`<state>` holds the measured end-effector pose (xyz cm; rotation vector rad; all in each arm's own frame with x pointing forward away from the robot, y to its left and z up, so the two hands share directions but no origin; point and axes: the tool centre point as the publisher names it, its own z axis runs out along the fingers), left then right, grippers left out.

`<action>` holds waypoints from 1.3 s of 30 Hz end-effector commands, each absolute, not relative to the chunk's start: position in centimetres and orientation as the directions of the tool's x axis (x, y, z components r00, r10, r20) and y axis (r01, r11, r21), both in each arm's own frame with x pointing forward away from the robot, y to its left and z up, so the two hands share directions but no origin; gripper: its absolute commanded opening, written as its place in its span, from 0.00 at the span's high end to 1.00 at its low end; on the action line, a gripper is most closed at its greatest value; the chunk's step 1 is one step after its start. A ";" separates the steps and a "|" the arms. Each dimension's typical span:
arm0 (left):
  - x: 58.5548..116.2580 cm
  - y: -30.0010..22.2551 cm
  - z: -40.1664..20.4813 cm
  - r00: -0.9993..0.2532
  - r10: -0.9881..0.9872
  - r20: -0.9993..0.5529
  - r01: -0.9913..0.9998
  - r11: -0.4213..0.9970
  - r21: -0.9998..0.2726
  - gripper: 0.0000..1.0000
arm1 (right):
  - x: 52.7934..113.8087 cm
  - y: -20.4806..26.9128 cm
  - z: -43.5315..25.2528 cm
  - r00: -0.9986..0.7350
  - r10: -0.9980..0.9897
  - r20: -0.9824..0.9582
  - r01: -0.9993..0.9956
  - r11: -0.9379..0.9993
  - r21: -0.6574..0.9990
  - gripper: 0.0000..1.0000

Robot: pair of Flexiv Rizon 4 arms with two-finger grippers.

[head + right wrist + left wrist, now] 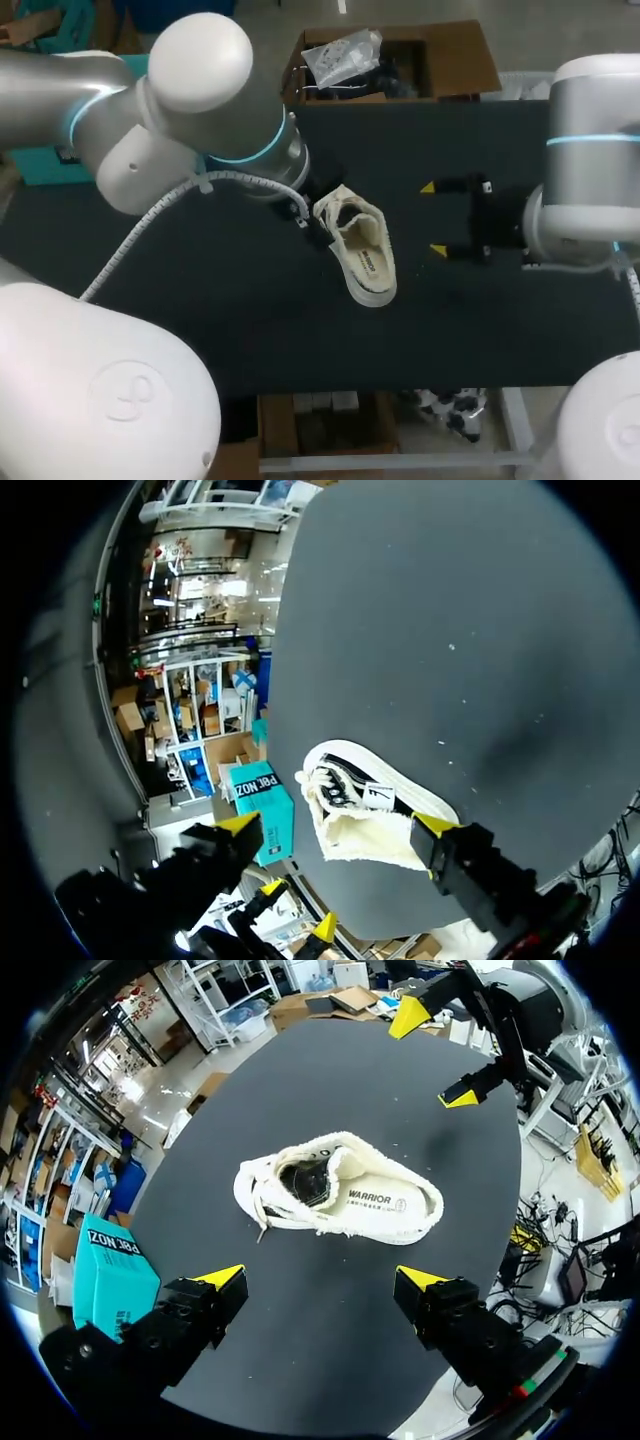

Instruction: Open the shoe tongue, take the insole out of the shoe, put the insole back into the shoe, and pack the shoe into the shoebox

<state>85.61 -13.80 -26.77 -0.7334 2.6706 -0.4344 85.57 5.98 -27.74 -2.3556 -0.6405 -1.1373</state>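
Left end effector (pixel 320 1277) (mostly hidden overhead) spread wide, shoe (pixel 340 1195) ahead

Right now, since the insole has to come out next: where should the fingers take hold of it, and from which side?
Probably the heel end of the insole, from above: the shoe stands sole down with its opening facing up, and the insole lies bare there, while toward the laces it is covered.

The shoe (pixel 340 1195) has a dark printed word on its insole (pixel 385 1200), toward the heel, with a smaller line beneath it. A teal box (pixel 105 1270), at about ten o'clock from the shoe in the head view, bears bold lettering on one face.
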 end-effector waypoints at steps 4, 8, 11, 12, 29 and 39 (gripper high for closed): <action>85.6 -14.5 -26.8 -0.795 -0.544 -0.270 -0.453 0.827 -0.333 0.00 | 85.5 5.3 -27.1 0.571 0.252 0.781 0.820 -0.212 -0.531 0.00; 85.6 -14.6 -27.0 -0.777 -0.576 -0.254 -0.491 0.808 -0.327 0.00 | 85.5 5.3 -27.1 0.571 0.252 0.781 0.820 -0.212 -0.531 0.00; 85.4 -14.8 -27.5 -0.736 -0.647 -0.199 -0.577 0.753 -0.317 0.00 | 85.6 4.8 -26.9 0.585 0.264 0.767 0.810 -0.234 -0.538 0.00; 85.5 -14.9 -27.7 -0.716 -0.674 -0.183 -0.608 0.731 -0.311 0.00 | 85.7 4.4 -26.7 0.573 0.282 0.770 0.820 -0.211 -0.533 0.00; 85.6 -15.2 -29.4 -0.523 -0.840 -0.143 -0.805 0.542 -0.240 0.00 | 86.4 2.3 -25.2 0.599 0.391 0.699 0.793 -0.168 -0.586 0.00; 85.7 -15.8 -30.1 -0.468 -0.877 -0.110 -0.854 0.481 -0.198 0.00 | 86.1 1.9 -24.6 0.580 0.404 0.708 0.814 -0.243 -0.528 0.00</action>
